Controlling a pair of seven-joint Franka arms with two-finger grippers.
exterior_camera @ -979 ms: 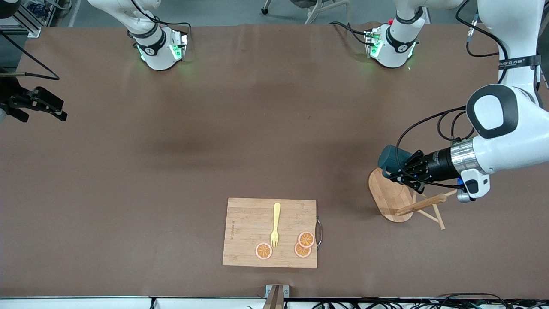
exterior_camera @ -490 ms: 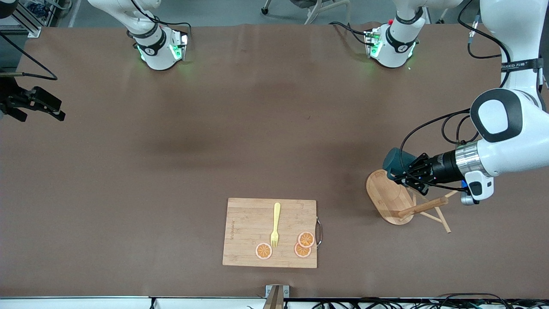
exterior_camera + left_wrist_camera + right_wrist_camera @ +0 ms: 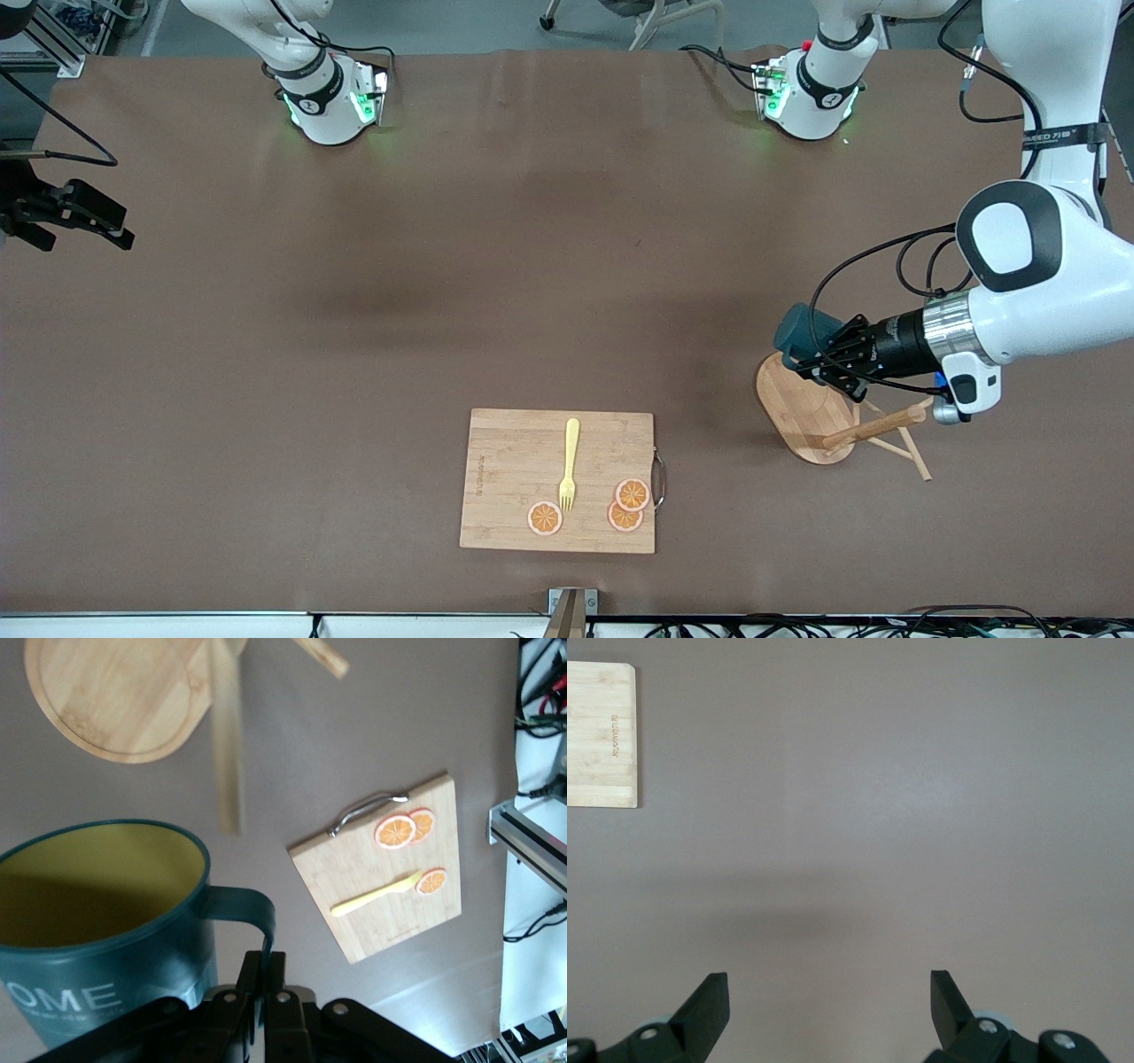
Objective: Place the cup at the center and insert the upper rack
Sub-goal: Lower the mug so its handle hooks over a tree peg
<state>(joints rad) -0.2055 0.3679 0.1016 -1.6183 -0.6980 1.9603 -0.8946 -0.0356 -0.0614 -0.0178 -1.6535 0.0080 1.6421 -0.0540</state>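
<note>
Left gripper [image 3: 819, 359] clamps cup [image 3: 797, 330] by its handle, over the toppled rack [image 3: 811, 412]; cup looks rigid, glazed, likely slippery; right gripper [image 3: 828, 1001] waits, jaws open.

Teal cup [image 3: 797, 330] with ochre inside, held aloft by its handle, bamboo upper rack [image 3: 819, 415] toppled beneath

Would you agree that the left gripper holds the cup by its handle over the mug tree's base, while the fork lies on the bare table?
Not quite: the fork lies on the cutting board, as the front view shows. The left gripper does hold the cup by its handle over the mug tree base.
</note>
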